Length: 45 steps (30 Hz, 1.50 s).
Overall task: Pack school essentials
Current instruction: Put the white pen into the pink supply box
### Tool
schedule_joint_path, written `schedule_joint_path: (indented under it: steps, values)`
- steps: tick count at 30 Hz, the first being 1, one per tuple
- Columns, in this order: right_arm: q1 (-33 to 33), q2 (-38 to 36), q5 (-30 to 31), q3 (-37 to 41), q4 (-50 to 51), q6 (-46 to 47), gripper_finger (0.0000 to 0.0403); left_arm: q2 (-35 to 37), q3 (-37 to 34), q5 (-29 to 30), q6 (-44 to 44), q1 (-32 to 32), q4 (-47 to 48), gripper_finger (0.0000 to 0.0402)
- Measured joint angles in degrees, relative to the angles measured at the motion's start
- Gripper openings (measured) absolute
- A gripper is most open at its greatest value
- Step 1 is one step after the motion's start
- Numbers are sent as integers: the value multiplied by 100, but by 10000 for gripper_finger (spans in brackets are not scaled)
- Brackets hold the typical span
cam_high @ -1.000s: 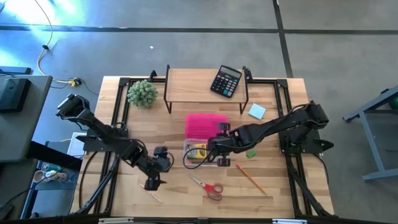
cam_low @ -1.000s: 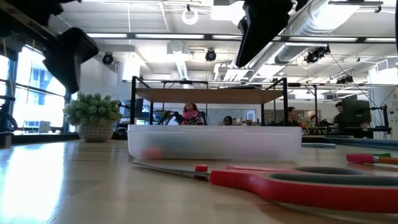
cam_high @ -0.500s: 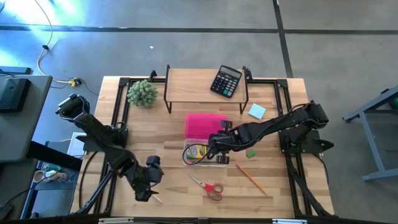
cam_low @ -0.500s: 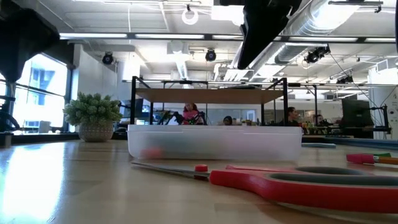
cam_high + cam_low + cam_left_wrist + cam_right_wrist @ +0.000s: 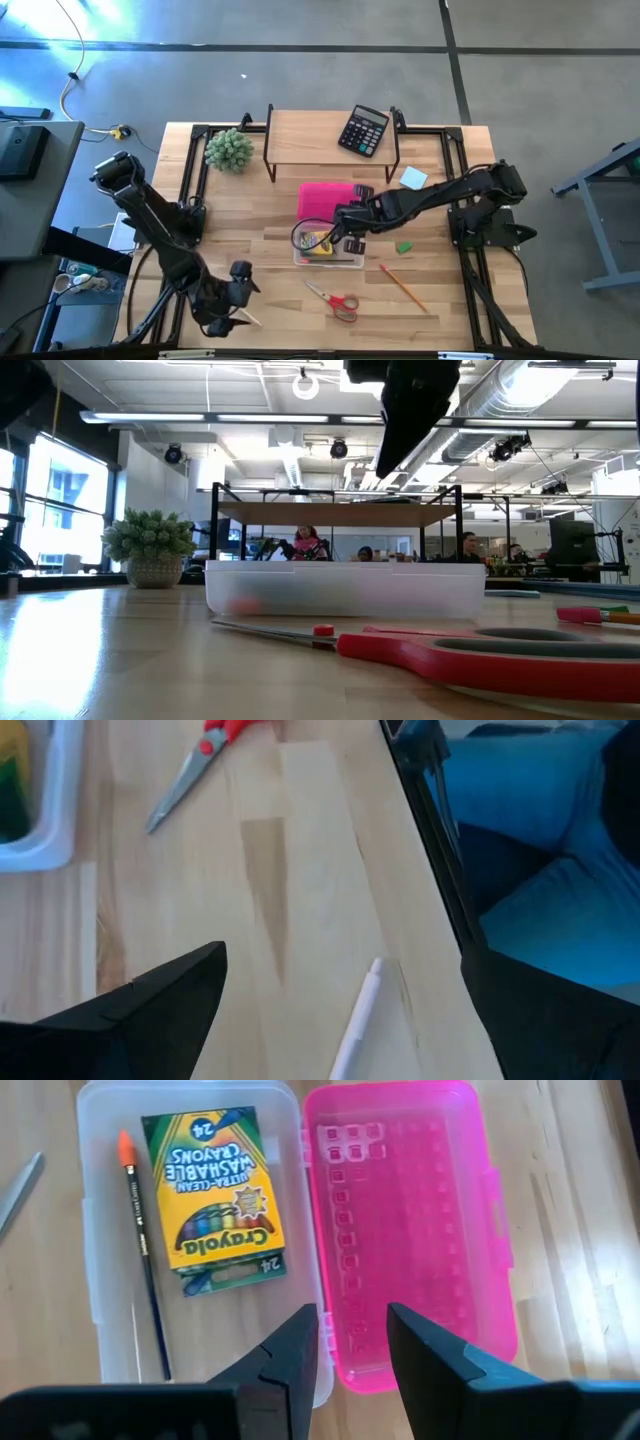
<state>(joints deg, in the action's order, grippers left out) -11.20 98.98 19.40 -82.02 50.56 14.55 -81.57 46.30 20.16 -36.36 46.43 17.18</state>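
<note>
Right hand (image 5: 352,1342) spread above clear plastic case (image 5: 95,1260), glossy rectangular crayon box (image 5: 220,1185) flat inside | left hand (image 5: 340,1010) spread over thin pale stick (image 5: 358,1020) near plank bench (image 5: 300,870) edge

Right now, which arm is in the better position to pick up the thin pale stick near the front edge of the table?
Left. The left gripper is open directly over the pale stick, which lies between its fingers. The right gripper is open over the pencil case, farther away.
</note>
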Motion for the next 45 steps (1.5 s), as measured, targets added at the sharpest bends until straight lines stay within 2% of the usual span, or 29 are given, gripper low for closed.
schedule_joint_path:
  steps: [26,45]
  values:
    - [144,2,-6,0,-330,659,114,-1400,0,-623,54,55,-475,390]
    - [144,2,-5,0,-325,1265,114,-1610,-2,-649,55,135,-484,293]
